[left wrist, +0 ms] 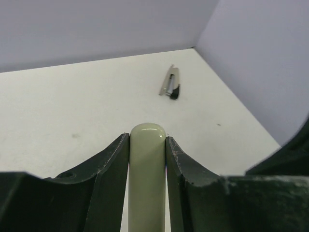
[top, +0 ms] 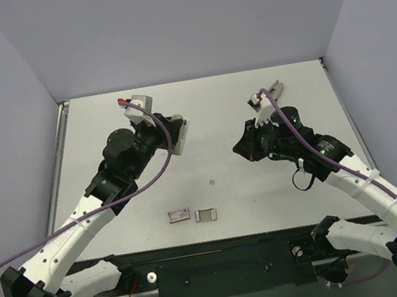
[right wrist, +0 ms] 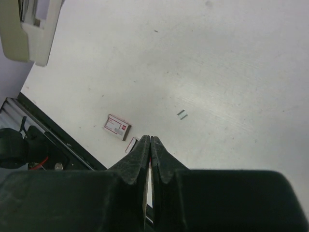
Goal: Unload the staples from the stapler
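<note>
Nearest the left wrist lens, the left pincer (left wrist: 147,140) is clamped on a pale beige bar (left wrist: 147,183) whose rounded tip pokes just past the fingers. I judge it is the stapler, held to be unloaded, since it is the task's thing. Another tool (left wrist: 170,83) lies free on the desk toward the far right corner, well apart. It is slim, light grey metal, black at its near end. In the right wrist view the right pincer (right wrist: 149,141) is pressed closed above the desk; whether the pale sliver in its seam is something held, I cannot tell. Below it lie a loose staple (right wrist: 182,114) and a red-and-white box (right wrist: 117,127). From the top, both pincers hang raised, the left one holding the stapler.
</note>
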Controlling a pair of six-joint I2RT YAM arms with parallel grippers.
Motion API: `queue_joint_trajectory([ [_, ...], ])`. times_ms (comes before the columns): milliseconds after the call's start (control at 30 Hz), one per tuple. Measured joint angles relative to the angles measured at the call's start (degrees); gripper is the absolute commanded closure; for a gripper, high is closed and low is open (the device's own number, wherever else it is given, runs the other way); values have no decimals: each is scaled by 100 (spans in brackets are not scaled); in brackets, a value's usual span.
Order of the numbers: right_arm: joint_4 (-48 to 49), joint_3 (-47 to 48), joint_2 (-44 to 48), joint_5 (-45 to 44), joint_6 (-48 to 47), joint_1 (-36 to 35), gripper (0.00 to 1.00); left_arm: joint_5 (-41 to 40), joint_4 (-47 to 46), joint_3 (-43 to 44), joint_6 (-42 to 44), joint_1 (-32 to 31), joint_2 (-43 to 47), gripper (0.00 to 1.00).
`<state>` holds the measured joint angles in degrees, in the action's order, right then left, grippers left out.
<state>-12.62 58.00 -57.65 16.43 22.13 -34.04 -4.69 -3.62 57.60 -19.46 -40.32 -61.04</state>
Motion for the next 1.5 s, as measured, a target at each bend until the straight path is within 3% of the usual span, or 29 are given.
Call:
queue_joint_trajectory([
  [300,-131,-485,2,-446,146,0,100,-730,133,365,313,811,-1445,100],
  [600,-66,-752,-103,-520,205,0,100,-1165,98,815,533,1239,-2677,100],
  [967,120,-811,-494,-575,188,31,100,-1252,37,1547,612,1663,-4439,100],
  [1200,240,-946,-767,-564,190,74,100,-1075,695,2529,177,1880,-5993,100],
  [1500,262,-966,-876,-481,203,107,100,-1097,1104,2885,-282,1899,-6142,100],
])
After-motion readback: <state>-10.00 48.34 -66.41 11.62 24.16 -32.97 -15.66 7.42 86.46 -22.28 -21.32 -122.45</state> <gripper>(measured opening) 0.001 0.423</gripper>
